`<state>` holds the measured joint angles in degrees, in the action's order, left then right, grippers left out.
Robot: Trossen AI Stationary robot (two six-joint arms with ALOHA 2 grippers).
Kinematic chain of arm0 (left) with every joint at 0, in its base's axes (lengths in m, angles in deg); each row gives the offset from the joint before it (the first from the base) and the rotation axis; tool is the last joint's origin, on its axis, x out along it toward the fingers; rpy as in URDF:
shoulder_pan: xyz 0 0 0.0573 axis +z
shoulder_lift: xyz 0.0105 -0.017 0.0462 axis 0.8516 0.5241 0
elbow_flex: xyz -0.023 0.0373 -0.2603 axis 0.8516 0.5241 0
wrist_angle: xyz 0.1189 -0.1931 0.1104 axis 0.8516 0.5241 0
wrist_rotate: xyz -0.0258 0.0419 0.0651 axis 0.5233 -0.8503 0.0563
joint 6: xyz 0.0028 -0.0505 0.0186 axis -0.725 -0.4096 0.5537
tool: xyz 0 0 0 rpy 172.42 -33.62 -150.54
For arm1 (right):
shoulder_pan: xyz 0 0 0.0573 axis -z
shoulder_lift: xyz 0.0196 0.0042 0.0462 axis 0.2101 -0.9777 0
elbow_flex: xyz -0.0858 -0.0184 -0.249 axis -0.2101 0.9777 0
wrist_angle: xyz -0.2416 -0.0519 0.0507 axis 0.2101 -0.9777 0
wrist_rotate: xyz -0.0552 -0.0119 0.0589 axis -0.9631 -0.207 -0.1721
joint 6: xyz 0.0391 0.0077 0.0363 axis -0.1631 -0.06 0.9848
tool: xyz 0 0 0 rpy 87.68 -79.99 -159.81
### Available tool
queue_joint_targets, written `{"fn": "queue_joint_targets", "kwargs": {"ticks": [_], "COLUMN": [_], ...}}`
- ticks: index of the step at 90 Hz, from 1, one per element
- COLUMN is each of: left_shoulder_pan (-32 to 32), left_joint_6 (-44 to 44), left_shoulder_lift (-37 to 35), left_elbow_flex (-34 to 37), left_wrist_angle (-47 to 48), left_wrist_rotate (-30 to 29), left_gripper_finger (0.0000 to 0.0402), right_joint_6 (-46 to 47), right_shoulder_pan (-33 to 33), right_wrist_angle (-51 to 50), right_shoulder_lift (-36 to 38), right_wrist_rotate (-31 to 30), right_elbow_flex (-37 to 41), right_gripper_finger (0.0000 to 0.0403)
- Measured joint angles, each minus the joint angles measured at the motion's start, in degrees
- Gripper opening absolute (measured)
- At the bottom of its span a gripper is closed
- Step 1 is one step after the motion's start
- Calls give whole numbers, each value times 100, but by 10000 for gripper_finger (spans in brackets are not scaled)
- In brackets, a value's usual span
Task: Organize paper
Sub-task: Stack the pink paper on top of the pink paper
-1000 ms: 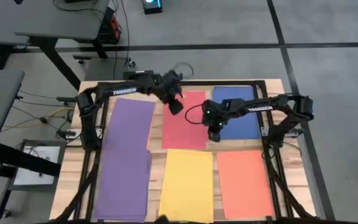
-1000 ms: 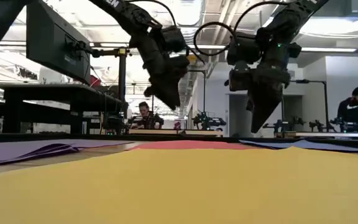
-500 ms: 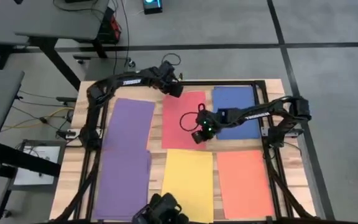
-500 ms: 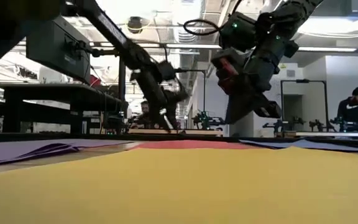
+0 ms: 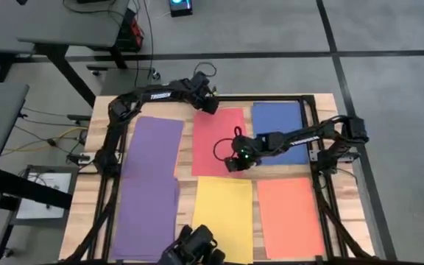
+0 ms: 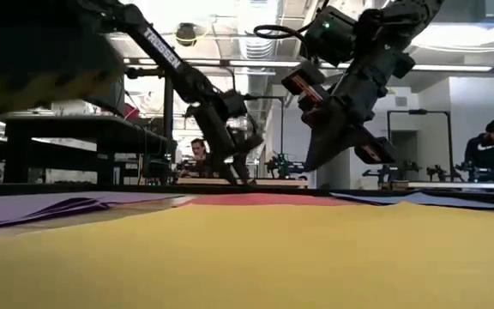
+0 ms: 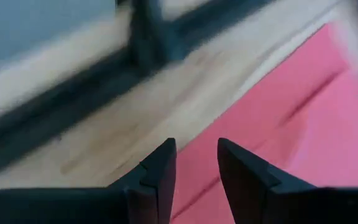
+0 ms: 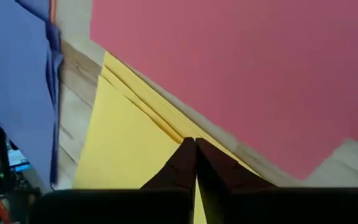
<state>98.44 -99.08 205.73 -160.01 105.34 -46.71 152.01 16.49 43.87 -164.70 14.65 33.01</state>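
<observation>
While the right gripper (image 5: 232, 163) hangs low with its fingers pressed together on nothing, it sits over the near edge of the red paper (image 5: 217, 140), close to the gap before the yellow paper (image 5: 223, 217). The left gripper (image 5: 210, 105), fingers slightly parted and empty, hovers at the red stack's far-left corner, by the worktop's (image 5: 322, 132) far edge. Red thus lies between both claws, its long axis running far to near, each arm at one end. Five colour groups show: purple (image 5: 152, 184) along the left side, red and blue (image 5: 280, 131) at the far edge, yellow and orange (image 5: 289, 217) near. Sheets per stack cannot be counted.
</observation>
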Motion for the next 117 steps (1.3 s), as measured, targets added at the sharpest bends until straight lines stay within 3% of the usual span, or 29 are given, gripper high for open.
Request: {"fn": "queue_joint_targets", "kwargs": {"ticks": [10, 30, 56, 117], "left_shoulder_pan": [6, 50, 74, 77], "left_joint_6": [4, 122, 124, 295], "left_shoulder_lift": [97, 115, 120, 121], "left_elbow_flex": [-11, -11, -4, 0], "left_wrist_angle": [50, 80, 61, 78], "left_wrist_rotate": [231, 393, 612, 885], "left_gripper_finger": [83, 6, 1, 0], "right_joint_6": [3, 91, 104, 29], "right_shoulder_pan": [21, -112, -251, 41], "right_wrist_angle": [-13, -328, -370, -302], "right_shoulder_lift": [0, 1, -433, -774], "right_wrist_rotate": [-2, 11, 479, 372], "right_elbow_flex": [0, 0, 6, -7], "right_gripper_finger": [0, 0, 0, 0]}}
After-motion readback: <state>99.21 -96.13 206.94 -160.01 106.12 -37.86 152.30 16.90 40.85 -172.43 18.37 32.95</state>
